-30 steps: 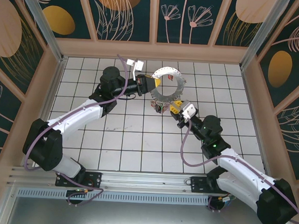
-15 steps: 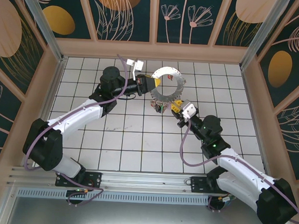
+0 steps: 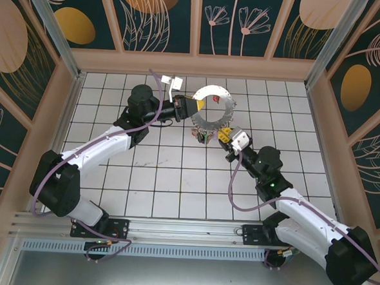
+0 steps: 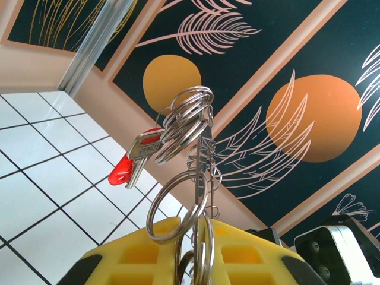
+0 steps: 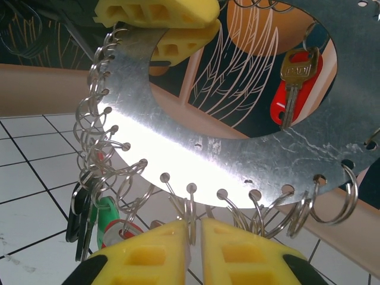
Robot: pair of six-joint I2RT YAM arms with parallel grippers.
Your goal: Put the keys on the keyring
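One keyring [image 3: 212,90], two claws.
Left claw [image 3: 191,108] clamps its left edge; right claw [image 5: 196,228] sits slightly open at the split rings [image 5: 189,208]; one red-headed key [image 5: 293,89] hangs opposite.

1. A robot test cell, lab-like: a small boxed-in pen with a white tiled floor [image 3: 175,180].
2. Bare aluminium posts [image 3: 52,24] frame it, and a near rail [image 3: 184,229] carries the left arm [image 3: 106,147] and right arm [image 3: 308,221].
3. Printed leaf-and-disc wall panels [image 3: 159,11] close the left, far and right sides.
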